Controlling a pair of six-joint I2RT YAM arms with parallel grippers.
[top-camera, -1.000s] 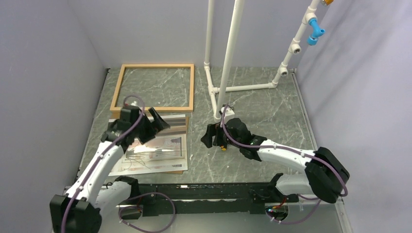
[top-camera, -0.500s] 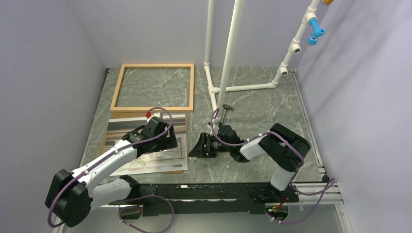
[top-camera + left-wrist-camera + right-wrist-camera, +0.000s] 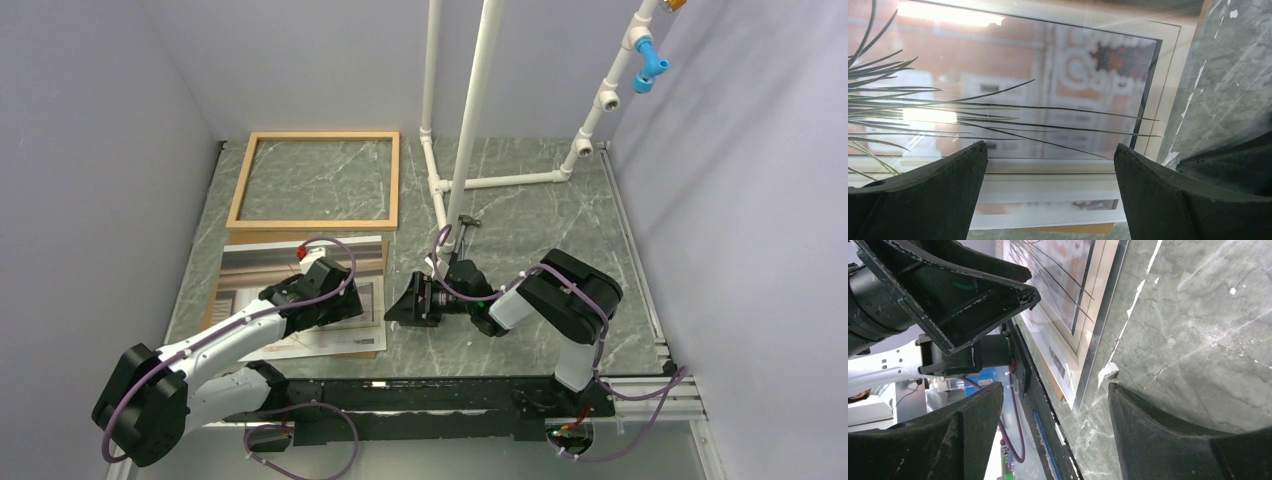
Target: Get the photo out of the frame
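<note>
**A:** Where is the photo (image 3: 345,337)?

**B:** It is out of the frame (image 3: 394,180). It lies flat on the desk (image 3: 520,220), at the near left. A shiny clear sheet (image 3: 280,255) lies over it and throws back glare. A brown board (image 3: 365,352) sits under it, showing as a thin strip along the near edge.

**A:** And the frame itself?

**B:** It lies flat and empty at the far left of the desk, with bare marbled top showing through it. Its near rail runs just beside the far edge of the stack. I cannot tell whether they touch.

**A:** What is the left end effector (image 3: 345,298) doing?

**B:** It hangs low over the right part of the photo with its jaws spread wide and nothing between them. The left wrist view looks down between the two dark fingers (image 3: 923,195) onto the pink panels and thin grass lines.

**A:** And the right end effector (image 3: 405,305)?

**B:** It is low over the desk, just beside the stack's right edge and pointing toward it. Its jaws are apart and gripping nothing. In the right wrist view the sheet's edge and bare desk lie between them.

**A:** Anything else there?

**B:** White pipes (image 3: 470,120) stand at the back of the desk.
</note>
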